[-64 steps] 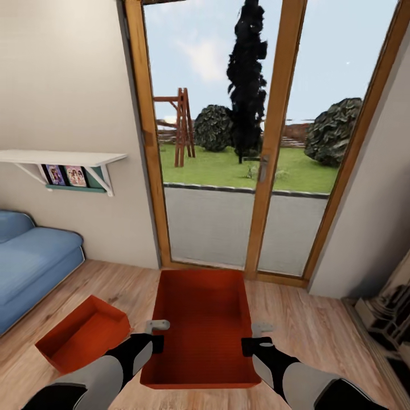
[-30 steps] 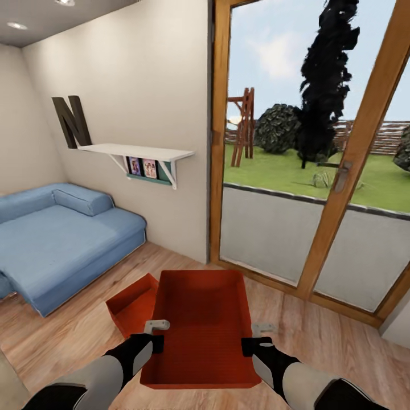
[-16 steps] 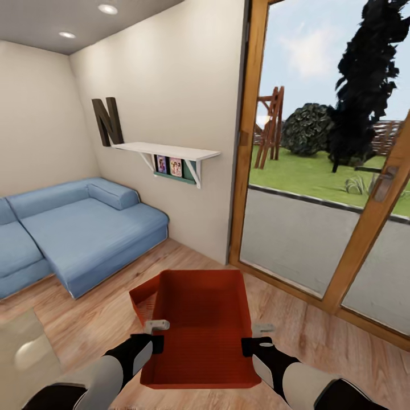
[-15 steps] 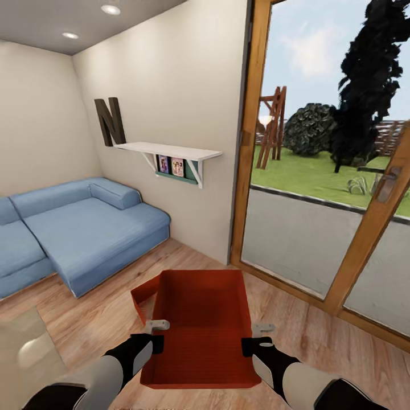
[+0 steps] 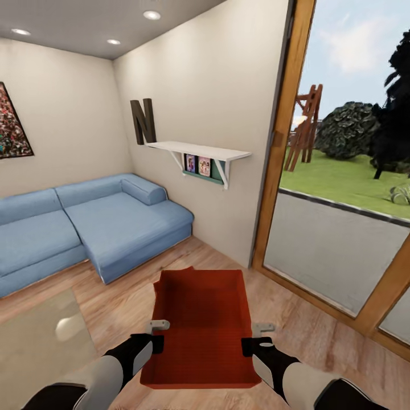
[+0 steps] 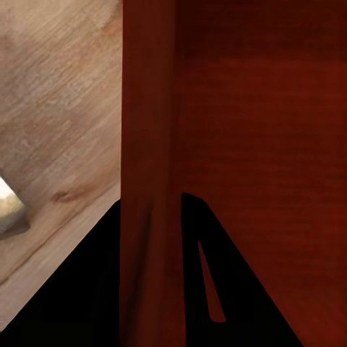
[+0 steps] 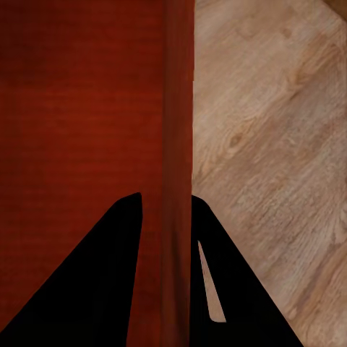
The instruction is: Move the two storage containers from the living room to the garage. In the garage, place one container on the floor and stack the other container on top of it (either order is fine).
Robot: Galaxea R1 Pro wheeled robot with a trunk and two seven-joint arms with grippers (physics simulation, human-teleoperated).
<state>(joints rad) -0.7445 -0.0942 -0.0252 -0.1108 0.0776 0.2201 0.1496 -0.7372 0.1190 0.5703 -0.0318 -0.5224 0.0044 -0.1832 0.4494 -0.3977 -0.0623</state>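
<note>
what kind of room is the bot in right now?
Most likely a living room: a blue corner sofa on light wood plank floor, a white wall shelf under a letter N, and a wood-framed glass door onto a garden.

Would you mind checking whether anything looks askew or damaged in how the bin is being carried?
Nothing stands out: the storage container sits level between the left gripper and right gripper, each clamped on a side wall.

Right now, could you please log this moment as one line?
room: living room | held: red bin | left gripper: clamps left wall | right gripper: clamps right wall | near: sofa
</note>
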